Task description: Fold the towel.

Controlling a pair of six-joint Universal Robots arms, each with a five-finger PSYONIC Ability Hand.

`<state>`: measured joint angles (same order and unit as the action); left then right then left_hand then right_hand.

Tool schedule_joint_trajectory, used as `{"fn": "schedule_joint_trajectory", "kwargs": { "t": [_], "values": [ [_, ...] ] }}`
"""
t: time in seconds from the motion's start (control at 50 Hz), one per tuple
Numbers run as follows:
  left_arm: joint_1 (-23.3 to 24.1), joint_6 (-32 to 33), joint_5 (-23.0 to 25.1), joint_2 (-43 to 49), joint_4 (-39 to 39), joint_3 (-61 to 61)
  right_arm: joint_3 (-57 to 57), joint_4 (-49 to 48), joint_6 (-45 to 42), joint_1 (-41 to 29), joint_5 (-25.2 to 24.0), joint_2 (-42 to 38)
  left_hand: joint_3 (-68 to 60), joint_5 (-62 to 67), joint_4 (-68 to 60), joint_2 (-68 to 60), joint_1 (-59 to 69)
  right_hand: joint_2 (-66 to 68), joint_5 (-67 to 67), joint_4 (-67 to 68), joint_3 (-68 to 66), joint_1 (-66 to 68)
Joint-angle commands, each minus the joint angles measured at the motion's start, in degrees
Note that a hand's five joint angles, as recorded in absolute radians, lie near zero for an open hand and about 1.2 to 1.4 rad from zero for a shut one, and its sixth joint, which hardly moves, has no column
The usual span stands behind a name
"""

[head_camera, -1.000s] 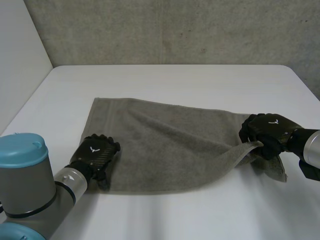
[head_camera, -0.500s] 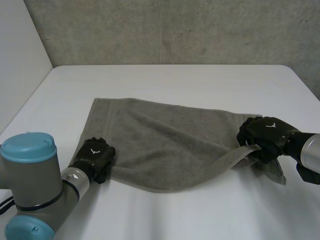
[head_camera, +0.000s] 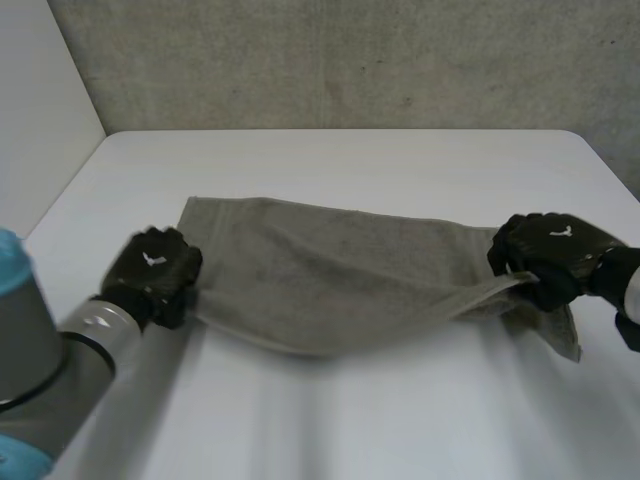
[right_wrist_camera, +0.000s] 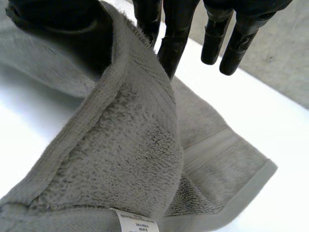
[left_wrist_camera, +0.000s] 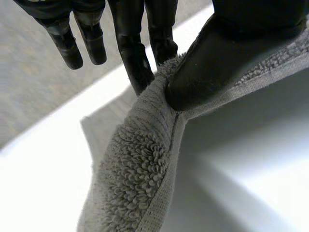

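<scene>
now left hand (head_camera: 152, 272) and right hand (head_camera: 548, 256) each pinch a towel (head_camera: 340, 280) corner, lifted higher than before.

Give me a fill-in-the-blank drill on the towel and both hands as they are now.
The table is ____ in colour.
The left hand pinches the towel against its ____.
The right hand is also shut on the ____.
Missing words: white; thumb; towel.

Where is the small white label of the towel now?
In the right wrist view, the label sits on the hem of the towel that hangs from the right hand.
</scene>
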<state>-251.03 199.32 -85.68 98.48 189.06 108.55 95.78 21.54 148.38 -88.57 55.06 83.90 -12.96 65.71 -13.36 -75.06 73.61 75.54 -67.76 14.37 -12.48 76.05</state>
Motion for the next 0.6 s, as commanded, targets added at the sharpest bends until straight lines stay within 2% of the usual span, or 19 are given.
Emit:
{"fn": "schedule_joint_trajectory", "kwargs": {
  "t": [0.02,0.14,0.2,0.28,0.42,0.48,0.6],
  "values": [
    [-5.3,0.0,4.9,-9.4,-5.0,-0.2,-1.3,4.8,-1.5,2.7,-0.7,4.4,3.0,4.3,3.4,-4.9,6.4,4.5,-2.2,-4.4,2.5,3.9],
    [-8.9,0.0,8.6,-12.4,-8.1,-0.4,-2.0,7.3,-5.5,2.5,-0.6,5.5,3.0,4.3,3.4,-4.9,6.4,4.5,-2.2,-4.4,2.5,3.9],
    [-9.0,0.1,9.2,-12.1,-8.7,-0.6,-2.3,7.3,-6.3,2.4,-0.4,5.2,3.0,4.3,3.4,-4.9,6.4,4.5,-2.2,-4.4,2.5,3.9],
    [-9.1,0.2,9.2,-11.1,-8.7,-1.8,-4.5,7.3,-7.7,2.4,0.3,0.9,3.0,4.3,3.4,-4.9,6.4,4.5,-2.2,-4.4,2.5,3.9],
    [-8.0,0.6,9.1,-0.1,-8.6,-8.5,-10.3,7.2,-7.4,2.1,0.7,-5.3,3.0,4.3,3.4,-4.9,6.4,4.5,-2.2,-4.4,2.5,3.9],
    [-8.0,1.0,9.1,2.3,-8.5,-10.4,-14.0,7.2,-7.0,0.6,0.4,-9.0,3.0,4.3,3.4,-4.9,6.4,4.5,-2.2,-4.4,2.5,3.9],
    [-6.3,3.4,8.3,13.1,-8.5,-20.7,-21.7,6.5,-6.8,-2.6,1.4,-17.2,3.0,4.3,3.4,-4.9,6.4,4.5,-2.2,-4.4,2.5,3.9]
  ]
}}
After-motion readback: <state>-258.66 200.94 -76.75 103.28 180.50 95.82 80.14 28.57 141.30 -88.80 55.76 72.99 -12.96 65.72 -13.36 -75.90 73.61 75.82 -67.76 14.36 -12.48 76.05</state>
